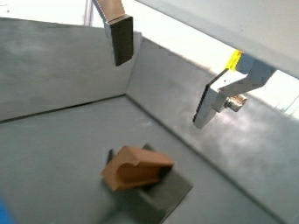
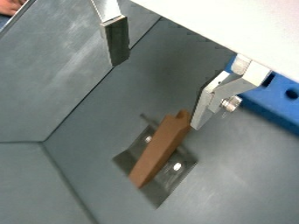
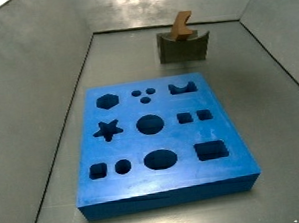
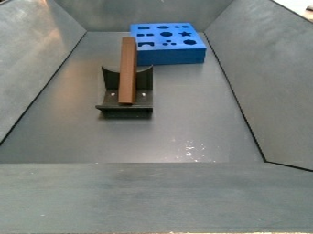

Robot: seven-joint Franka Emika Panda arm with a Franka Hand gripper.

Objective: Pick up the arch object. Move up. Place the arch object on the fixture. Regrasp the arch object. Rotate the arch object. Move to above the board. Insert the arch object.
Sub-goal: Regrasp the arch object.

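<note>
Your gripper (image 2: pixel 163 74) hangs wide open and empty above the arch object (image 2: pixel 159 149), which leans on the fixture (image 4: pixel 124 99) at center-left of a side view. It looks rigid, light and smooth; grip its long flat sides near mid-length.

gripper (image 2: pixel 163 68): seen in both wrist views only | jaws: spread wide apart | fingers (image 1: pixel 121 41): flat silver plates with dark pads, nothing between them | side views: arm not visible
</note>
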